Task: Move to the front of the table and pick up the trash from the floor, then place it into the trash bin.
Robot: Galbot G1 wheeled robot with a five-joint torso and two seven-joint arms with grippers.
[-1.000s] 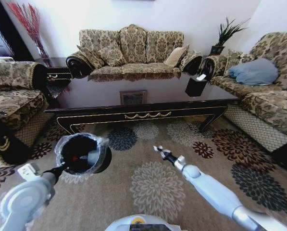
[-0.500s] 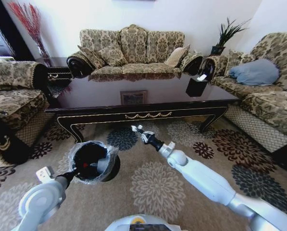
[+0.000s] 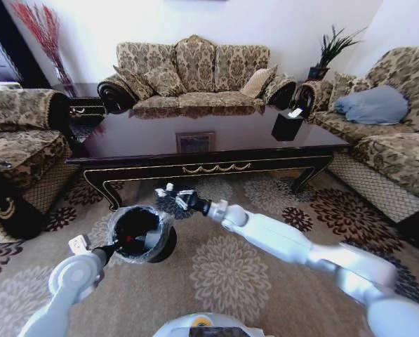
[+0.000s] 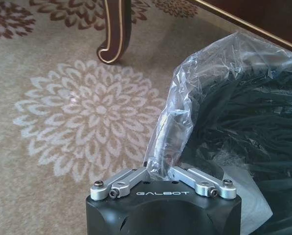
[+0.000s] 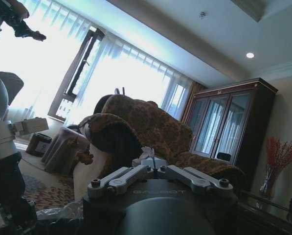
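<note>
The trash bin (image 3: 135,235), a black bucket lined with a clear crinkly bag, stands on the carpet before the dark table (image 3: 216,167). My left gripper (image 3: 113,249) is shut on the bin's near rim and bag (image 4: 166,142). Inside the bin lie a clear bottle with a red cap (image 3: 130,241) and some white paper (image 4: 251,208). My right gripper (image 3: 170,194) hovers just past the bin's far rim, towards the table. It is shut on a small crumpled white piece of trash (image 5: 147,154).
A black tissue box (image 3: 286,126) stands on the table's right end. Patterned sofas (image 3: 195,74) ring the table at back, left and right. A carved table leg (image 4: 115,34) stands near the bin. Open flowered carpet (image 3: 230,270) lies in front of me.
My right arm has swung left across the carpet, from the middle to just beyond the bin. The bin, held by my left gripper, has shifted a little to the right.
</note>
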